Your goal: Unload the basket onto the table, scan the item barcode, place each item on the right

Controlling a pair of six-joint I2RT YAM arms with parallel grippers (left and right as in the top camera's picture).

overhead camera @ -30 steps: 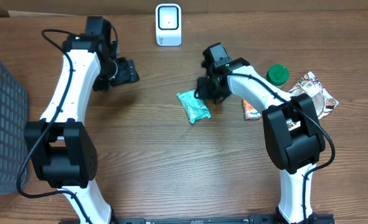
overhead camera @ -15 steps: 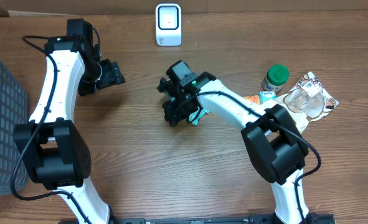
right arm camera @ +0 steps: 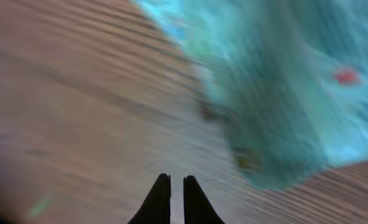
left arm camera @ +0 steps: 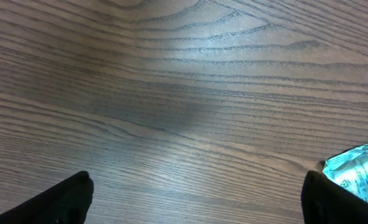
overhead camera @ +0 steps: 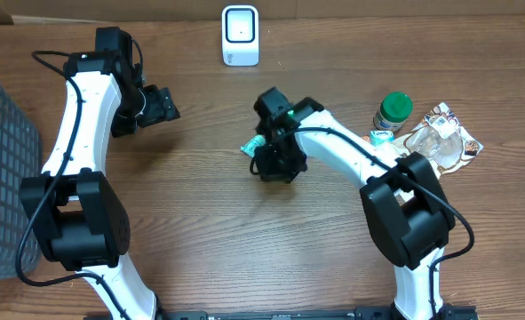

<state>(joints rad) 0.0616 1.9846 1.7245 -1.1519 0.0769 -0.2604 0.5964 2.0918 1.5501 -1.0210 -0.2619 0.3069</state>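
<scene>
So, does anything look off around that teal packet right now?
Yes. The right tool is shut on nothing; the teal packet lies loose on the table just beyond it, not gripped. That wrist view is blurred.

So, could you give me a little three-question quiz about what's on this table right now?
1. True or false: the right gripper is clamped on the teal packet.
2. What sits at the left edge of the table: A a laptop, B a grey basket, C a kettle?
3. Fill in: the jaws of the left gripper stand ____.
Key: 1 false, it is shut on nothing; 2 B; 3 open.
</scene>
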